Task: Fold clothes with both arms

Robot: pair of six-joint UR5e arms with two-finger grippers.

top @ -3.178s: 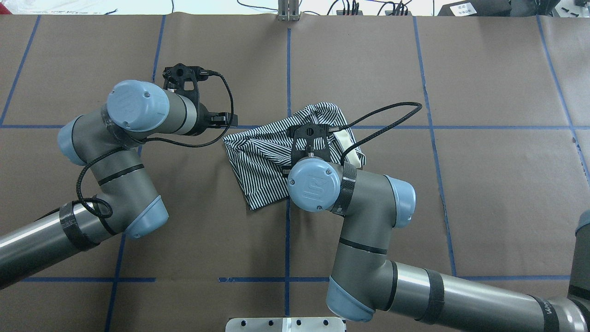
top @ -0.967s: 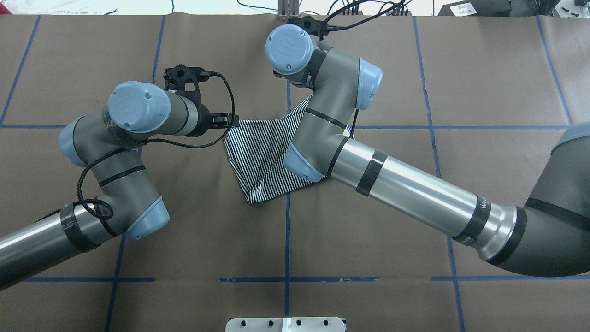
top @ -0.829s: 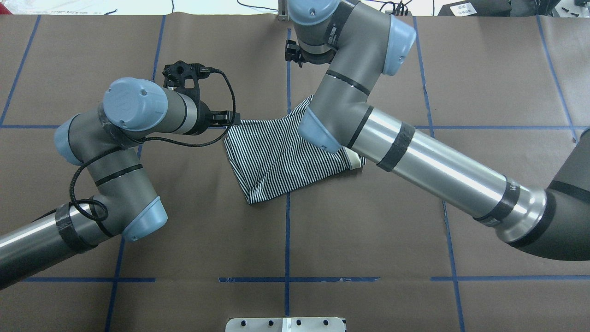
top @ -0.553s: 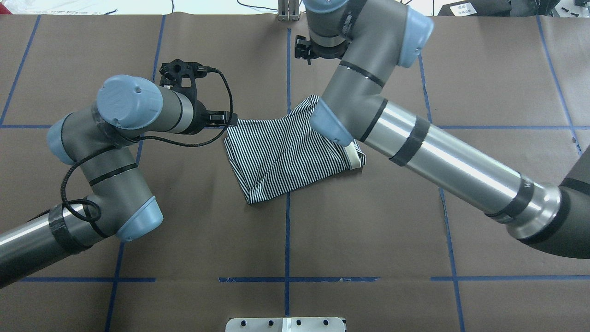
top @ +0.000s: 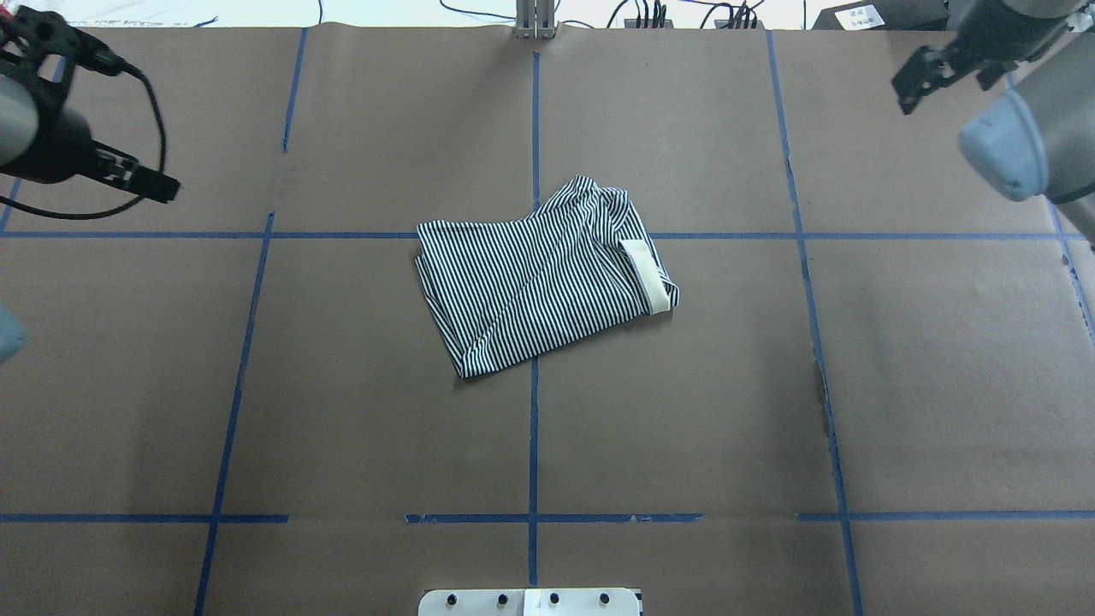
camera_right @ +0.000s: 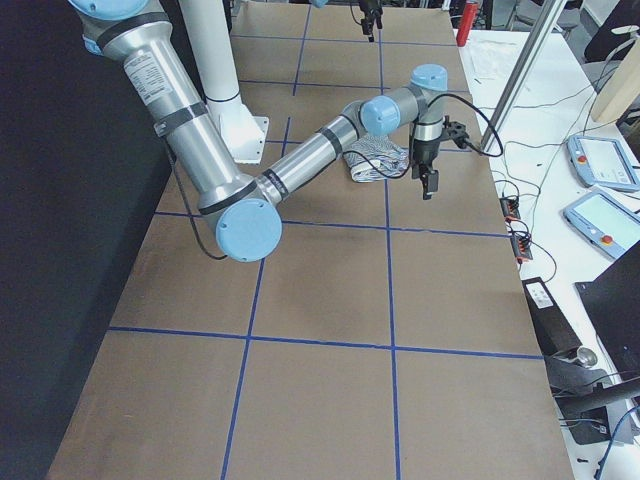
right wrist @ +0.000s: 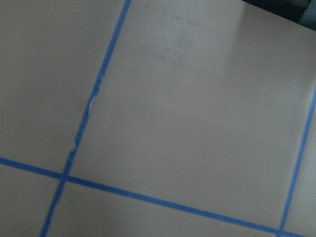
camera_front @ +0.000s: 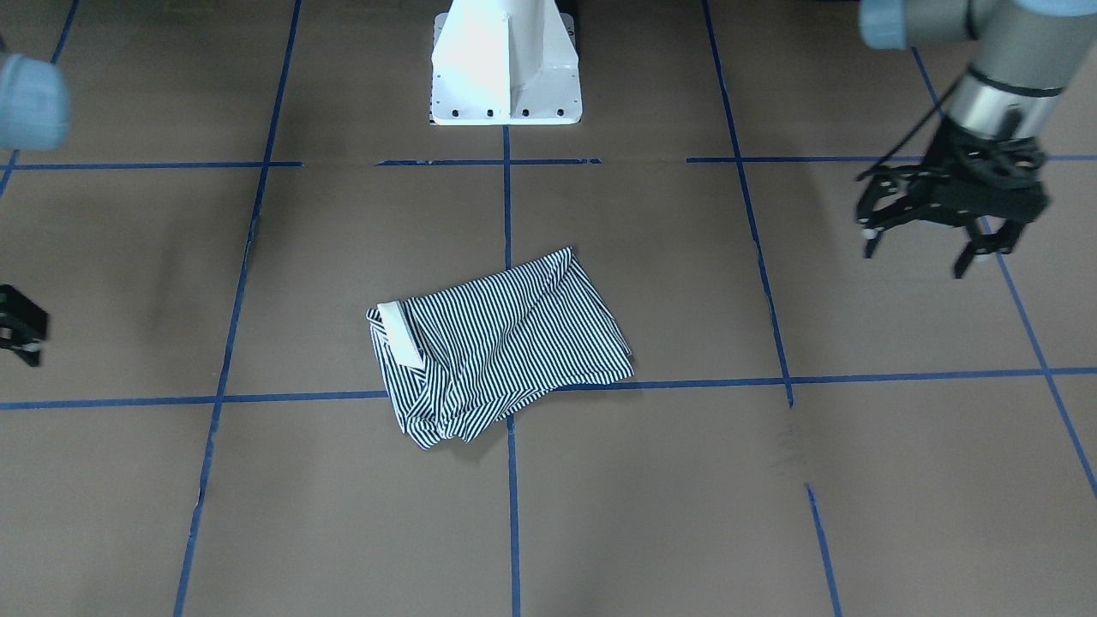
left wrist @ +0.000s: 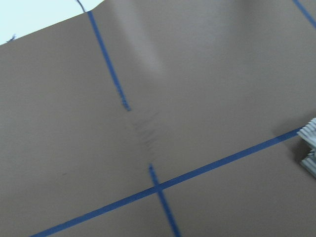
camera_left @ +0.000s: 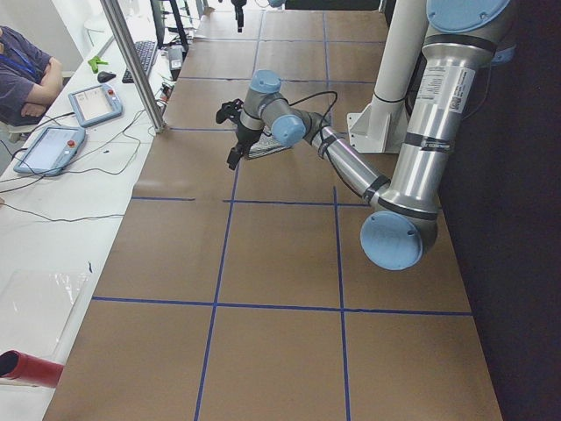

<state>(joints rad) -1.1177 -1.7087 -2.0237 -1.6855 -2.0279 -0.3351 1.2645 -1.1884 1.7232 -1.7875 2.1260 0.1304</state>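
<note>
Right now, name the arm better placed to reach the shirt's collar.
Probably right: the collar sits on the shirt's right edge, facing the right pincer; the left pincer is beyond the opposite edge.

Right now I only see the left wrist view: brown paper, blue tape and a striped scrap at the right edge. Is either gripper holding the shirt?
Observer: No. The striped polo shirt lies folded on the table, touched by neither gripper.
Reviewer: Where's the left gripper?
Observer: The left gripper hangs open above the table, well off to the robot's left of the shirt.
Reviewer: And the right?
Observer: The right gripper is out by the far right corner; it is open.
</note>
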